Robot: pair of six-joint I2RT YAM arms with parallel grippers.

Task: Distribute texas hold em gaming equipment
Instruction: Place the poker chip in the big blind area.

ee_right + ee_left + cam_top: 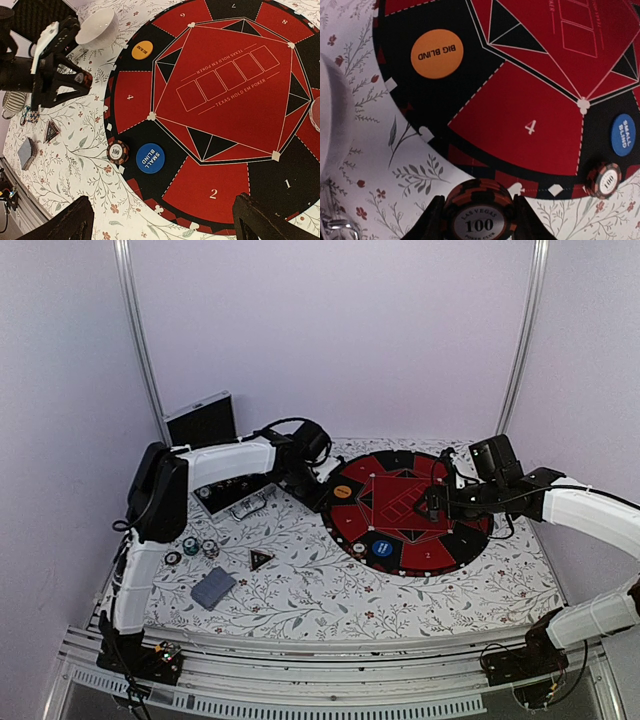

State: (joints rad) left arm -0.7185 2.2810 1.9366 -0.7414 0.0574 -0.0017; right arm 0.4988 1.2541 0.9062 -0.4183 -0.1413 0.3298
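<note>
— What's under you?
— A table (330,590) covered in a flowered cloth, with pale walls behind it. At the far left of the overhead view, a few loose chips (190,546) lie near my left arm. A deck of cards (212,588) sits just below them and a black triangle (261,559) to their right.
— And your left hand?
— My left gripper (479,205) pinches a black and orange chip (479,222) at the bottom of its own view. It is at the rim of the round red and black mat (520,115). The orange disc (436,53) lies on the mat, upper left in that view.
— Further right?
— A second chip (603,179) rests on the mat's edge, with the blue disc (625,134) just above it.
— The right hand?
— My right gripper (162,202) hangs over the mat. Its fingers (65,220) are spread wide at the lower corners of its view, with nothing between them.
</note>
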